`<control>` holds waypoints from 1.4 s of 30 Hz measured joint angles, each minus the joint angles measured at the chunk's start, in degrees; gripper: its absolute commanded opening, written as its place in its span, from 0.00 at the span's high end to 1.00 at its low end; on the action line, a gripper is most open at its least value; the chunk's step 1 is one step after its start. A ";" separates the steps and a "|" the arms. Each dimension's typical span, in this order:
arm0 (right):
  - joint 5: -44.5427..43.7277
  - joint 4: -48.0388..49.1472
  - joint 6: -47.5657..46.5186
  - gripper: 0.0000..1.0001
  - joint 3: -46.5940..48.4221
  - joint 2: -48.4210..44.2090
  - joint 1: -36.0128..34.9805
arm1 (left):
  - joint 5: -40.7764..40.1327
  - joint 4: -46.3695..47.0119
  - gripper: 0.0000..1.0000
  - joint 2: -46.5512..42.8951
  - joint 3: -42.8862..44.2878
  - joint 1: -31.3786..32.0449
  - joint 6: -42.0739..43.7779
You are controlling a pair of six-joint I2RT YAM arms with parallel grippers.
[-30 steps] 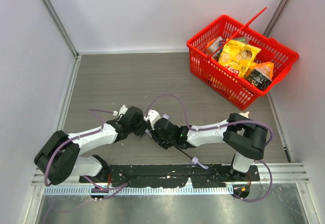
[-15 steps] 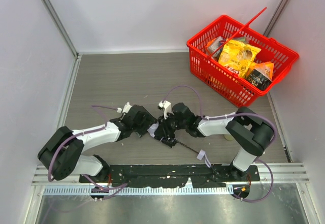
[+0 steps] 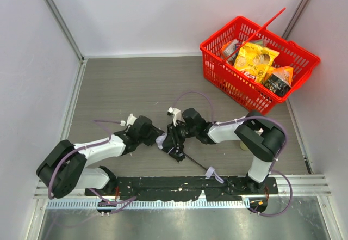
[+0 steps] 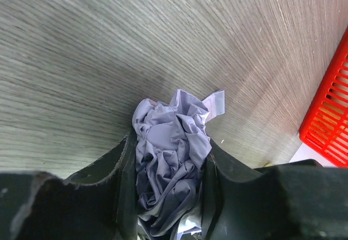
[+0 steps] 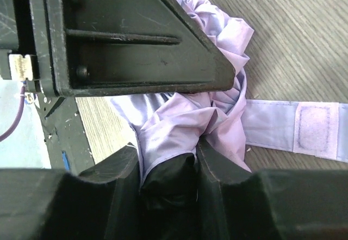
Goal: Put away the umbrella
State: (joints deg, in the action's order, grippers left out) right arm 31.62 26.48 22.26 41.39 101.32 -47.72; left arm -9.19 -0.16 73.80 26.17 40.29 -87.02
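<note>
The umbrella lies near the table's front, its pale lavender fabric bunched up between my two grippers. Its thin black shaft runs to the lower right and ends in a pale strap. My left gripper is shut on crumpled umbrella fabric, which fills the space between its fingers. Opposite it, my right gripper is shut on the umbrella, pinching fabric and a black part. A velcro tab lies flat on the table.
A red basket with snack packets stands at the back right; its corner shows in the left wrist view. A small pale object sits by the right arm. White walls close three sides.
The right arm has turned its wrist in place, staying on the umbrella. The left gripper closed a little more on the fabric and drew slightly left.
</note>
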 measured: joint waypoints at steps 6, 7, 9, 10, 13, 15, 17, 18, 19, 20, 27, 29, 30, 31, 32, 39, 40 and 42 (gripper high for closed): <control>-9.03 -8.24 -2.82 0.22 1.05 -5.40 -3.37 | 0.09 -1.44 1.00 -0.39 -0.15 0.09 -0.79; -12.02 -9.94 -3.76 0.22 1.27 -6.69 -4.46 | 0.15 -1.44 1.00 -0.33 -0.15 0.09 -0.90; -18.40 -13.20 -5.92 0.22 1.88 -9.07 -6.88 | 0.26 -1.33 1.00 -0.04 -0.11 0.09 -1.22; -20.85 -14.40 -6.86 0.21 2.21 -9.86 -8.00 | 0.28 -1.33 1.00 0.02 -0.09 0.09 -1.38; -28.92 -17.07 -10.03 0.21 3.48 -11.08 -12.94 | 0.35 -1.73 1.00 0.37 0.31 0.11 -1.88; -32.89 -18.05 -11.63 0.21 3.87 -10.91 -15.41 | 0.44 -2.89 1.00 0.76 1.11 0.11 -2.12; -35.43 -18.43 -12.52 0.21 3.96 -10.45 -16.55 | 0.59 -4.11 1.00 1.14 1.88 0.22 -2.36; -36.57 -18.36 -12.83 0.22 4.07 -9.73 -16.83 | 0.66 -4.72 1.00 1.33 2.23 0.24 -2.49; -37.59 -18.21 -13.03 0.23 4.28 -8.68 -17.11 | 0.70 -5.18 1.00 1.49 2.54 0.24 -2.62; -38.77 -18.14 -13.09 0.26 4.55 -7.43 -17.27 | 0.72 -5.60 1.00 1.60 2.78 0.24 -2.69; -41.77 -16.22 -12.44 0.83 4.70 -3.58 -17.88 | 0.87 -6.95 1.00 1.60 3.13 0.22 -3.23; -41.31 -15.13 -11.47 0.99 4.22 -3.58 -17.77 | 0.83 -6.95 0.82 1.53 3.13 0.17 -3.23; -41.18 -14.67 -11.47 0.99 4.02 -3.61 -17.75 | 0.81 -6.93 0.67 1.51 3.08 0.11 -3.15; -40.50 -13.79 -11.21 0.99 3.63 -3.69 -17.35 | 0.81 -6.88 0.52 1.51 3.06 0.09 -3.08; -39.95 -13.16 -11.21 0.99 3.32 -3.69 -17.22 | 0.79 -6.84 0.39 1.51 3.06 0.09 -2.95; -27.32 -5.01 -8.39 0.99 -0.96 -4.48 -11.47 | 0.74 -4.13 0.11 0.46 3.10 0.57 -0.57; -24.72 -3.82 -7.45 0.99 -1.62 -4.59 -10.19 | 0.59 -4.39 0.10 0.17 3.10 0.90 -0.20; -19.82 -1.92 -5.55 0.99 -2.54 -4.59 -8.07 | 0.35 -4.94 0.10 -0.46 3.02 1.68 0.50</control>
State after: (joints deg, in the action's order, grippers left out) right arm 11.79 24.56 16.71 38.85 96.73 -55.79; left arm -8.84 -5.10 73.34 29.19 41.98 -86.52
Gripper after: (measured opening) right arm 0.368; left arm 0.892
